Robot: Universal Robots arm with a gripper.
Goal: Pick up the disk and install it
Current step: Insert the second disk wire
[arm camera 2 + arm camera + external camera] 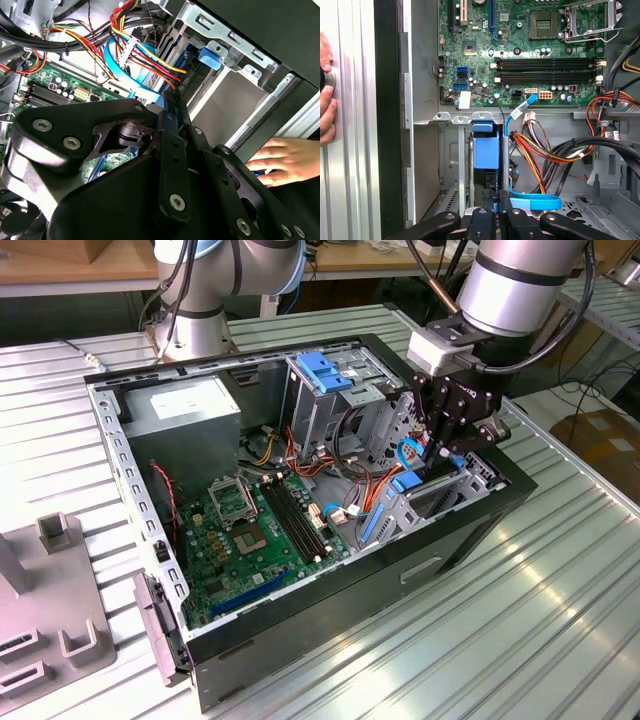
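Landmark: an open black-and-grey desktop computer case is lying on its side on a ribbed metal table, its green motherboard facing up.

Gripper: the arm's black gripper is reaching down into the case's drive-bay corner, at the end farthest from the grey metal power-supply box. In the first wrist view its black fingers are sitting narrow and close together, clamping the end of the disk.

Disk: the flat silver hard drive in its blue plastic frame is standing on edge, sitting partway inside the grey metal drive bay against the case's side wall, just beside the motherboard's edge.

Cables: a bundle of red, yellow and orange wires and a flat blue data cable are lying inside the case right beside the bay.

Cage: a tall grey metal cage with a blue plastic handle is standing inside the case, between the power-supply box and the gripper.

Person: a hand is resting on something just outside the case's black outer wall, near the gripper.
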